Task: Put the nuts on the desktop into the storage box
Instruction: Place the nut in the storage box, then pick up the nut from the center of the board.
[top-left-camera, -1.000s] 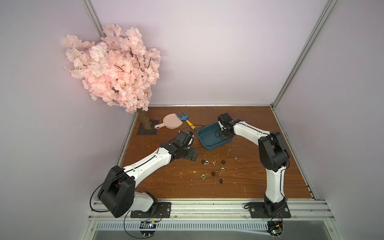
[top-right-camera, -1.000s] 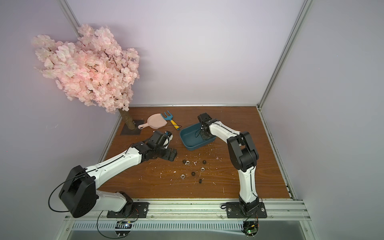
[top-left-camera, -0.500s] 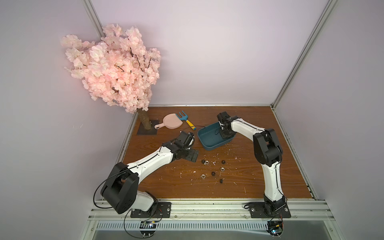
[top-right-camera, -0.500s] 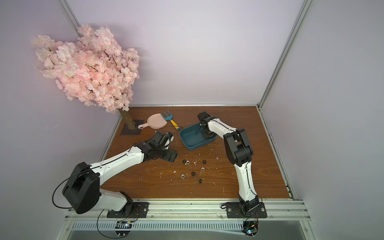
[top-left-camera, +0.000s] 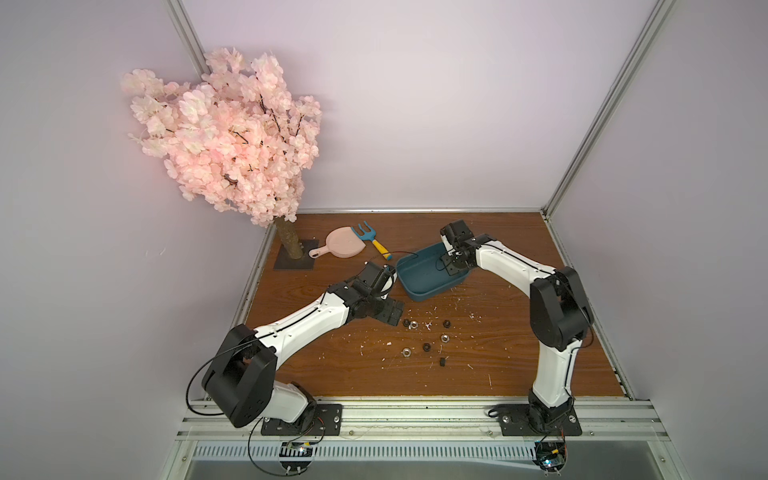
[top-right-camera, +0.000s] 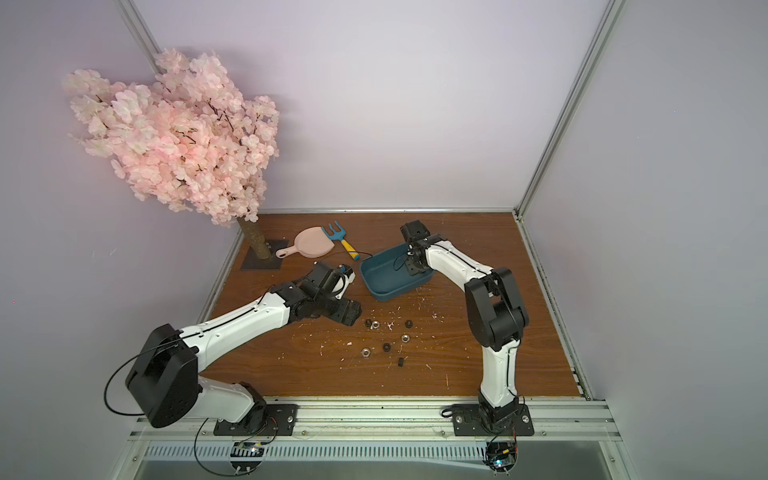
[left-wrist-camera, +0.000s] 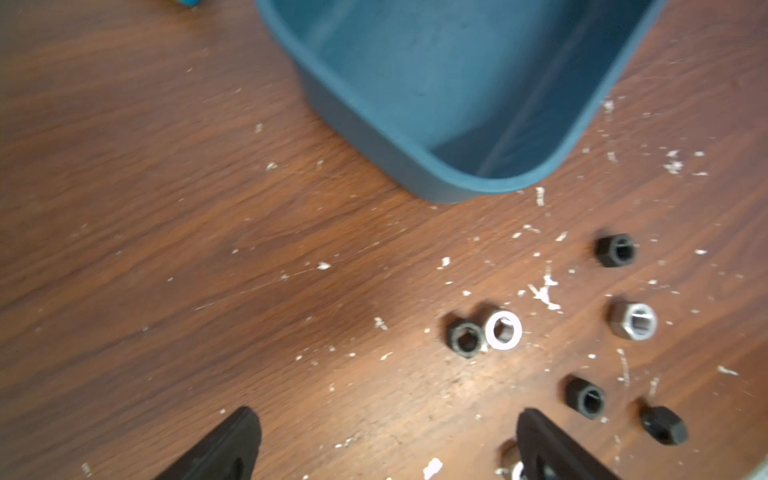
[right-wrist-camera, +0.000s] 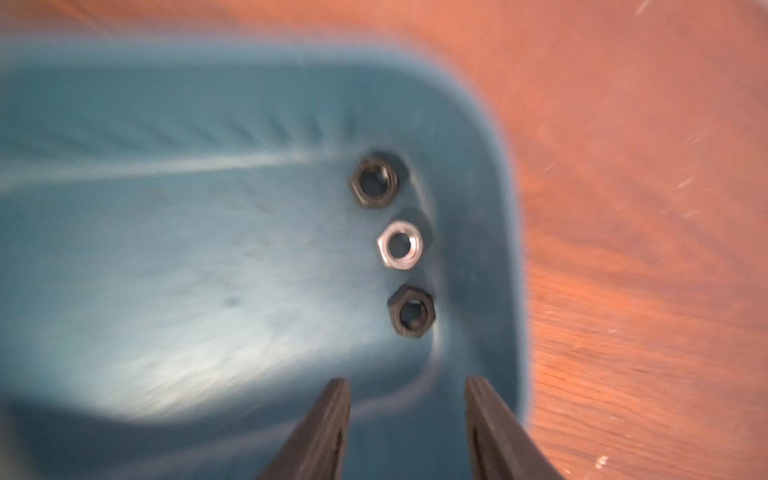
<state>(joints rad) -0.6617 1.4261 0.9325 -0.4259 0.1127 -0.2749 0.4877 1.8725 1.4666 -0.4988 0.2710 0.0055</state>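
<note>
Teal storage box (right-wrist-camera: 208, 249) toward back edge of desktop (top-left-camera: 332, 365): three nuts (right-wrist-camera: 400, 245) in one corner, two black, one silver | right gripper (right-wrist-camera: 407, 384) above it, jaws partly parted, empty | seven nuts loose mid-desktop | left gripper (left-wrist-camera: 388, 413) beside them, wide open, empty

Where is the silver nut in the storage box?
In the right wrist view, the silver nut lies on the storage box floor between two black nuts, ahead of the right gripper.

Both top views look steeply down over my bench (top-left-camera: 332, 374); wrist cameras peer closely past left tool (left-wrist-camera: 388, 419) and right tool (right-wrist-camera: 407, 382), sharing the storage box (left-wrist-camera: 436, 83).
</note>
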